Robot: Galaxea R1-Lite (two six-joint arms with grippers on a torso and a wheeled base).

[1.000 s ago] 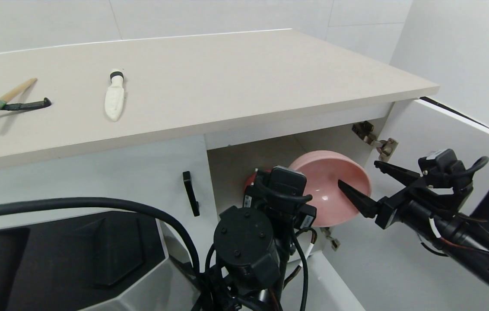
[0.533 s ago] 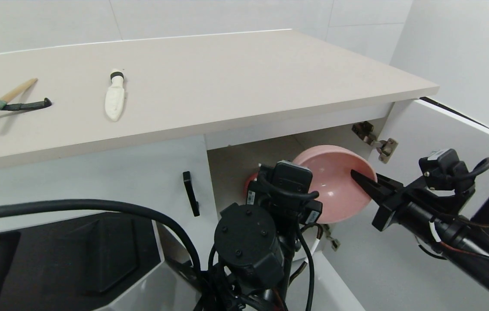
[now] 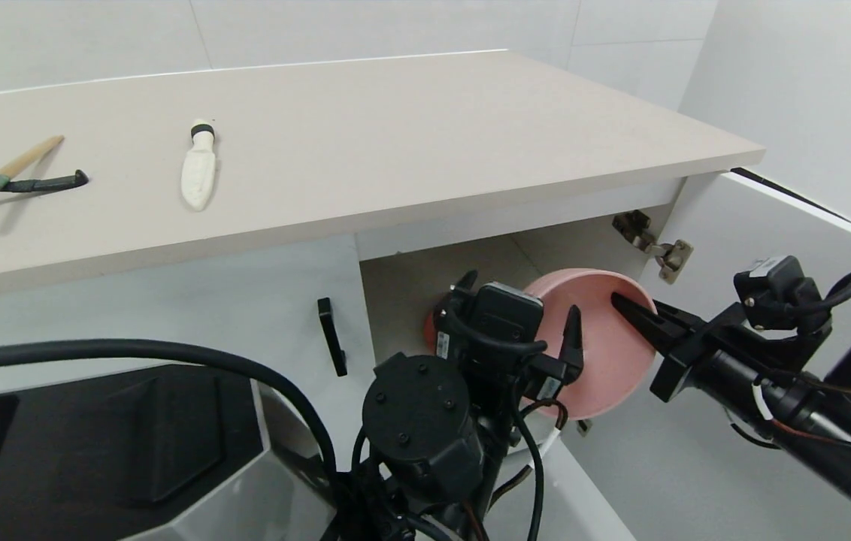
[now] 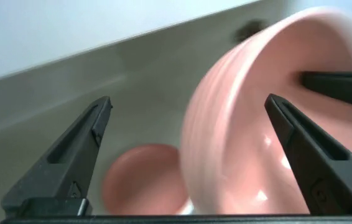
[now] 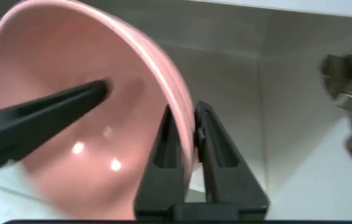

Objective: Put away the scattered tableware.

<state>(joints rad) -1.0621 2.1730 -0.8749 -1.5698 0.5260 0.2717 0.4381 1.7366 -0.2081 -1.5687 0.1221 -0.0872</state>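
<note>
Bowl [image 3: 610, 353], pink, tilted on edge in the open cabinet [image 3: 425, 278] mouth, under the counter [image 3: 365, 143]. Right gripper [image 3: 632, 309] closed tight on its rim, one finger inside, one outside. Left gripper [image 3: 519, 294] spread wide, holding nothing; one finger [image 3: 572, 338] lies across the bowl's hollow, contact not discernible. Red bowl [image 4: 142, 186] sits on the cabinet floor behind. White knife [image 3: 198, 174] on the counter.

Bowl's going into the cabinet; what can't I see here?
Red dish inside the cabinet: head view, mostly behind the left gripper; left wrist view, blurred.
What lies beneath the pink bowl: covered by the bowl, all views.
Black utensil: head view, cut off at the frame edge.
</note>
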